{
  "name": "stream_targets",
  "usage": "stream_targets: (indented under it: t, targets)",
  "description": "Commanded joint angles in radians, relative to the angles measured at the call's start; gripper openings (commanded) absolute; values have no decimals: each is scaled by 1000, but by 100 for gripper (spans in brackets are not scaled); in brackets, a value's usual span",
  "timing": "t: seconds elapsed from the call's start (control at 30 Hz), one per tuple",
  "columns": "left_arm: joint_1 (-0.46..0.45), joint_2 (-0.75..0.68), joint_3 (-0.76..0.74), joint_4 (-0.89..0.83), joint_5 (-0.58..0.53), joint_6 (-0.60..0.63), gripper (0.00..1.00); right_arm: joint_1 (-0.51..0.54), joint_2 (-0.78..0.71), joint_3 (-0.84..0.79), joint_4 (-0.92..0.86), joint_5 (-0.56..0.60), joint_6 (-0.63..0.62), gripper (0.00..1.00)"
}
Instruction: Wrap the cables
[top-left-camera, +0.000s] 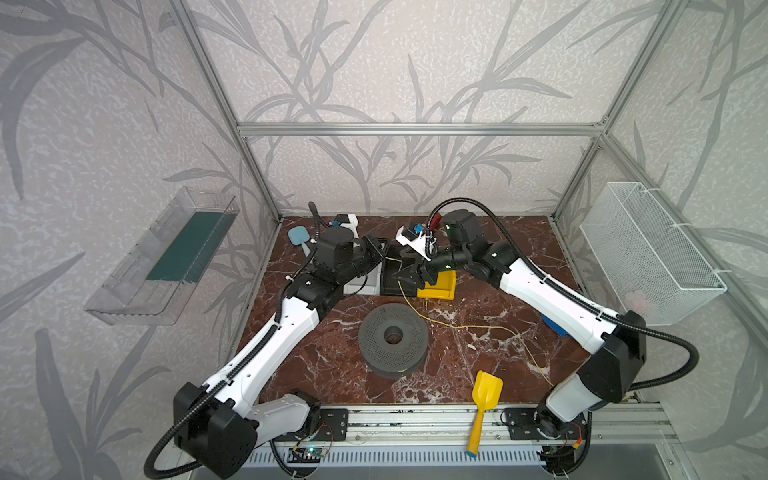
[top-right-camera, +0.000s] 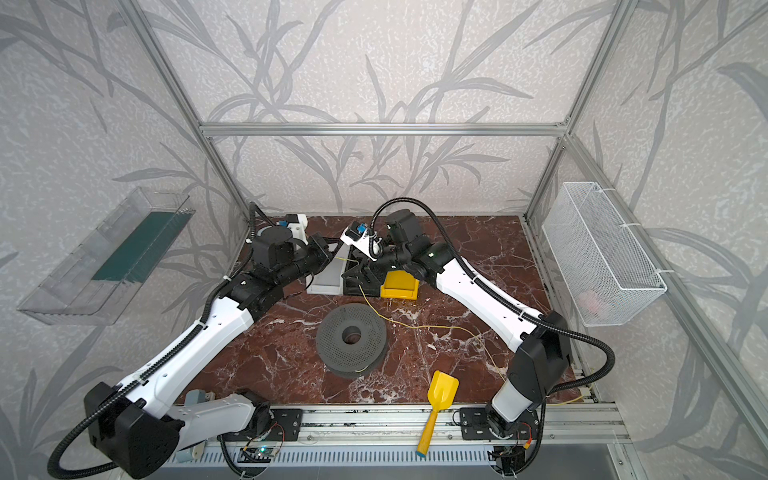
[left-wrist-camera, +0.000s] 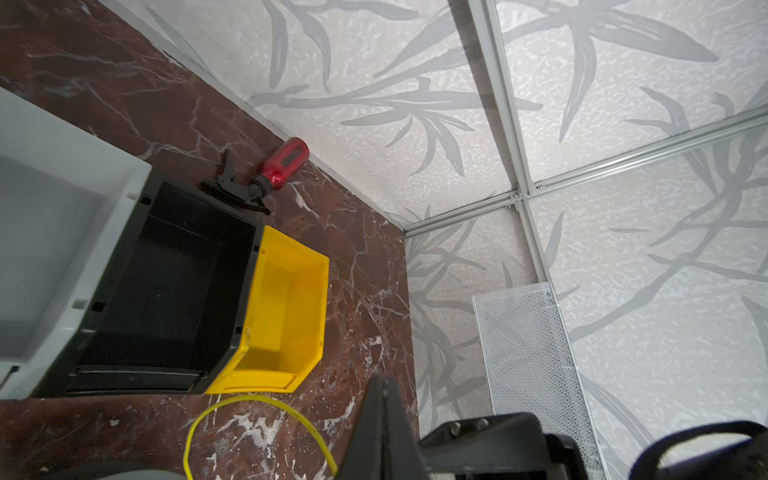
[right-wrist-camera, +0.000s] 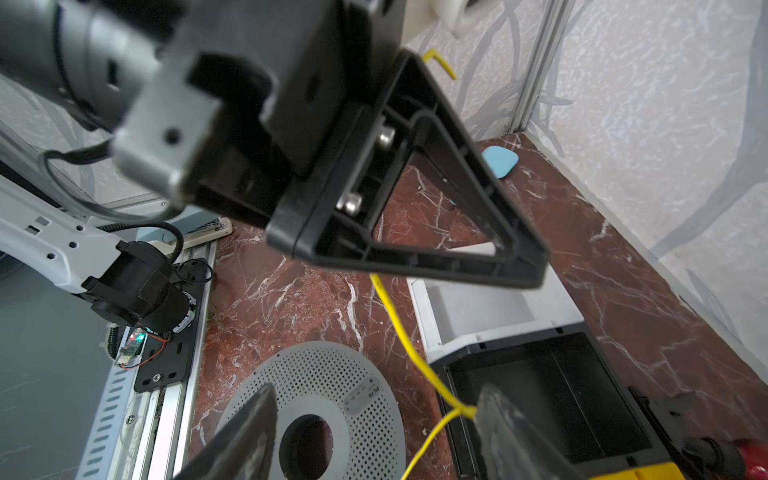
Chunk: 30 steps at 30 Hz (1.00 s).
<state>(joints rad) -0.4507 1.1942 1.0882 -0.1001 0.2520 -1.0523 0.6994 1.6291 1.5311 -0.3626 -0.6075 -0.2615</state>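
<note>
Right gripper (right-wrist-camera: 376, 399): released, jaws wide apart, one jaw touching the thin bright yellow flexible wire (right-wrist-camera: 405, 336). Left gripper (top-left-camera: 381, 254): clenched on the same wire, a short hooked end poking out beyond it.

Handling, as judged: centre the strand between both jaws before closing. Hold the left pinch firm so the strand runs taut, then lead it to the grey perforated round spool (top-left-camera: 392, 338).

Location, top view: the wire leaves the left gripper toward 5 o'clock and passes the spool at its 2 o'clock. It then trails over the red-brown marble tabletop (top-left-camera: 316, 361) toward 4 o'clock.
</note>
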Motion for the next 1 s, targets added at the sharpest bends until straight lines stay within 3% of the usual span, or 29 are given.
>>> stream_targets:
  t: [0.0,0.23,0.37,0.53,0.77,0.87,0.97]
  targets:
    - [-35,-24,15,-1,-14,-40,0,8,36,50,40,-49,-16,71]
    - [-53,-46,-5,-23,-24,-48,0,14,69,44,67,-55,-26,43]
    - [-53,-52,11,-50,-30,-31,0,15,71,40,53,-33,-41,13]
    - [-53,-49,21,-78,-52,-11,0,15,31,-23,79,0,-44,0]
    - [-51,-34,62,-110,-53,21,0,15,0,-67,54,12,-72,0]
    - [-52,-29,74,-114,-42,21,0,15,6,-73,50,-14,-71,27]
    - [-54,-28,72,-109,-28,8,0,15,15,-82,77,-65,-48,34]
